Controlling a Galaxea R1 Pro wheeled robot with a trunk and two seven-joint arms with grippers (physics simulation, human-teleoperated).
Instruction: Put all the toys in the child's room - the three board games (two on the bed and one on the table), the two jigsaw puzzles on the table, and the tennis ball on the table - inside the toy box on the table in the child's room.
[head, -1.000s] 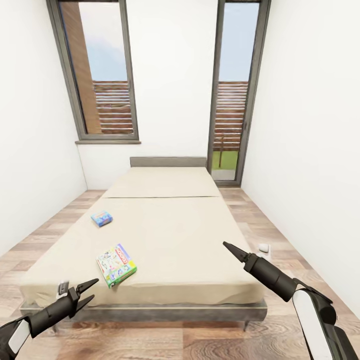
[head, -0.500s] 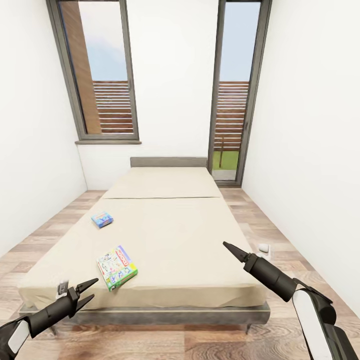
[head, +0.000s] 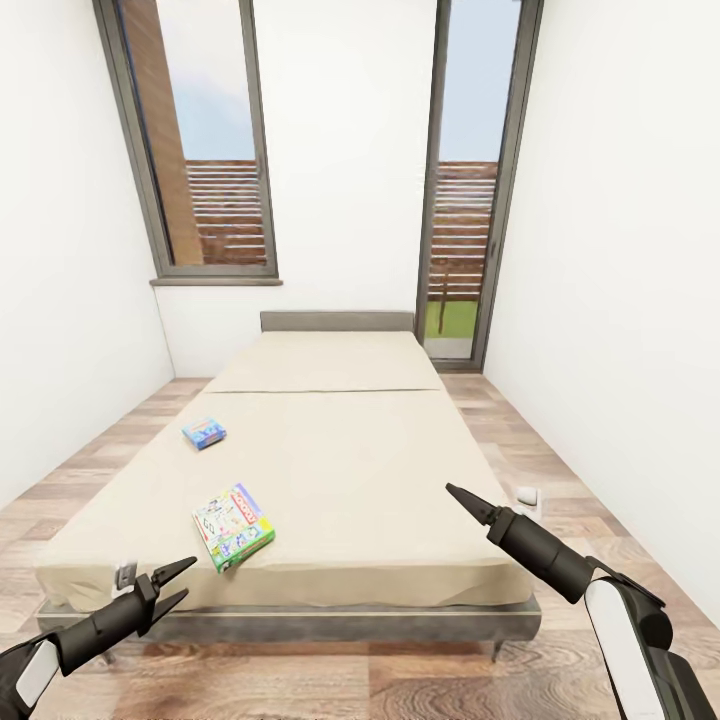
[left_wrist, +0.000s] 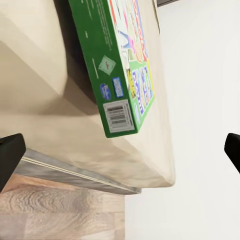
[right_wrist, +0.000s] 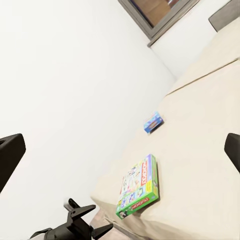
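Two board games lie on the bed (head: 340, 470): a green board game (head: 233, 527) near the foot edge on the robot's left side, and a small blue board game (head: 204, 433) farther up the mattress, well apart from it. The green one's title reads Monopoly; the printing on the blue one is too small to read. The left gripper (head: 172, 588) hovers low before the bed's corner, jaws spread and empty. The right gripper (head: 468, 502) points over the bed's right side; its jaws are spread wide, holding nothing. A small white part is mounted on that arm.
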